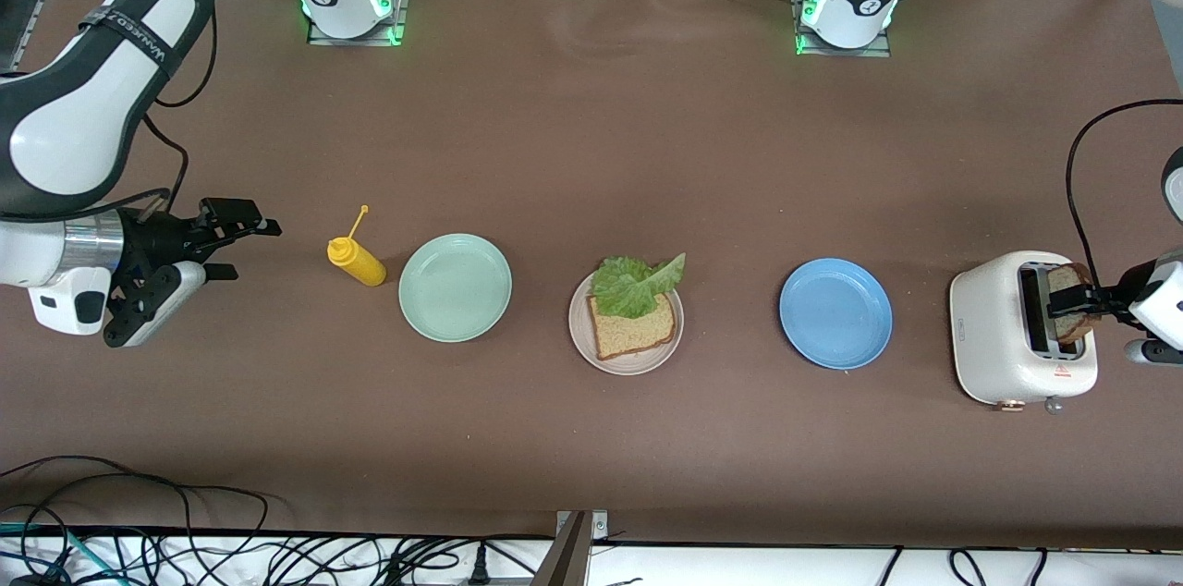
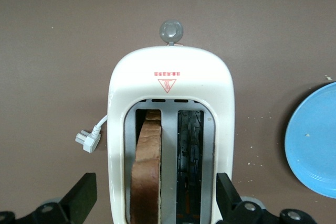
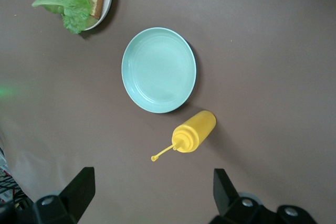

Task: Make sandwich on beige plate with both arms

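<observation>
A: Start with the biggest things. Where did the arms stand?

B: The right arm waited at its own end of the table, its right gripper [image 1: 199,246] hanging wide open over bare tabletop just beside the mustard bottle [image 1: 357,261], holding nothing. The left gripper [image 1: 1077,300] was over the white toaster [image 1: 1021,327] at the other end of the table. In the left wrist view its fingers [image 2: 79,200] stood spread wide, one on each side of the toaster body, not pinching anything as far as I could judge.

A: And the plates?

B: Three lay in a row. The mint-green plate [image 1: 455,287] and the blue plate [image 1: 835,313] carried nothing. The beige plate [image 1: 626,364] sat between them.

A: How far along was the sandwich?

B: I judged it roughly two thirds built. One bread slice [image 1: 634,329] lay flat on the beige plate, and the lettuce leaf [image 1: 634,283] rested on the edge of that slice farther from the front camera, spilling over the plate's rim onto the table side.

A: What was left?

B: The second slice [image 2: 147,174] stood upright in one slot of the toaster, the other slot empty. It had yet to be gripped, lifted out, carried to the beige plate and laid on the lettuce. The leaf might also have wanted nudging inward first.
</observation>
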Tool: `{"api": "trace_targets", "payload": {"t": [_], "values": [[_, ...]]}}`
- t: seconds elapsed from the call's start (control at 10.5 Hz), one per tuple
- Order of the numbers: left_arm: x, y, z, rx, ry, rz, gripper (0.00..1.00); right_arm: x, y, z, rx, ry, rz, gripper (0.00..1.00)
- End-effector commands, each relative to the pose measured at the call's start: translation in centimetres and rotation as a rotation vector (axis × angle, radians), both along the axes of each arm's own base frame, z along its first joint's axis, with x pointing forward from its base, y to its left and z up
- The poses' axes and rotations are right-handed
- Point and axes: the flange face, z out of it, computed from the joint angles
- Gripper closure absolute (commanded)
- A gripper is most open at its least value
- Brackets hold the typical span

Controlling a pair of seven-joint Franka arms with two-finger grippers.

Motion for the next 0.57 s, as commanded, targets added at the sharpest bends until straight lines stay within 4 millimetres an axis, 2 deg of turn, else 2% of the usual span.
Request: {"api": "trace_targets", "payload": {"t": [0.0,0.09,0.19,0.47], "values": [[0.6,0.7,0.1,0.013,-0.008,-0.022,0.55,-0.9,1.5,2.3,-0.044,-0.012,0.004,0.0],[0.6,0.7,-0.1,0.014,-0.004,-0.035,0.96,-1.5,1.4,2.7,-0.075,0.004,-0.054,0.0],[0.6,0.7,-0.1,0.013,-0.003,-0.054,1.0,-2.2,1.5,3.3,-0.124,-0.003,-0.063,0.0],[0.9,0.7,0.7,0.01,-0.02,-0.053,1.0,-3.4,0.3,5.0,-0.263,-0.001,-0.073,0.0]]}}
